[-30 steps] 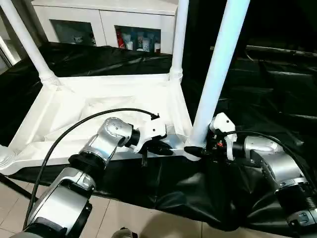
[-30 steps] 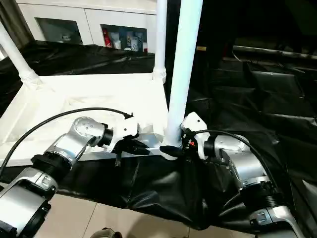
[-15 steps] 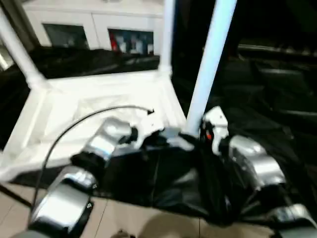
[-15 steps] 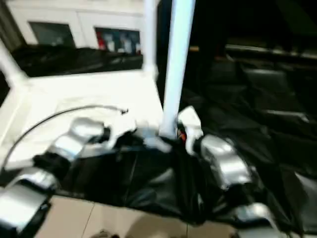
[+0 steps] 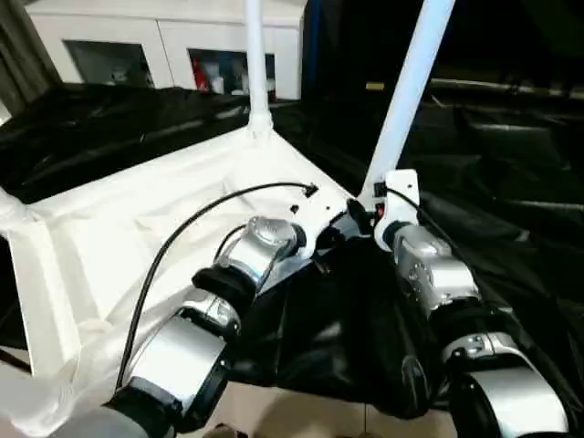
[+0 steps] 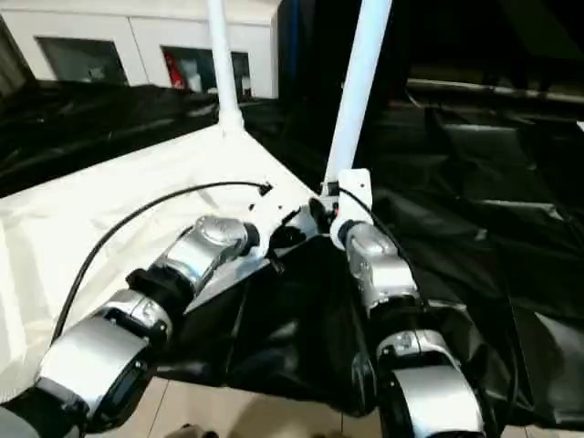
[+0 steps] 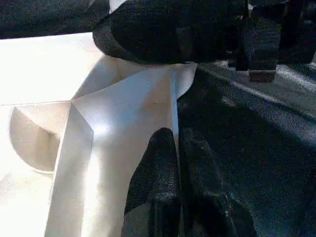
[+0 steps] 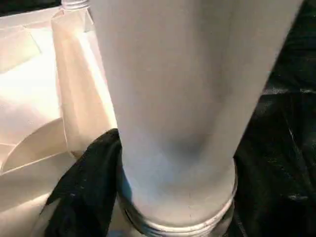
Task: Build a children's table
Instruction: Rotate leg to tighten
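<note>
Now the right gripper clasps the leg at its base, while the left gripper pinches the tabletop rim, jaws nearly shut. If the leg tilts, it may jam in its socket.

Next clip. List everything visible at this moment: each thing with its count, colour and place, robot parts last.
tabletop: one, white, upside down on the black sheeting.
legs: four stand upright in corner sockets, white; near leg at the corner by the grippers, far leg at the back corner, two on the left partly out of view.
black sheeting: covers the work surface, crumpled.
cabinet: one, white with glass doors, behind.
floor: light tiles, below the sheeting's edge.
left gripper: black fingers pinching the tabletop's edge wall.
right gripper: black fingers around the near leg's base.
</note>
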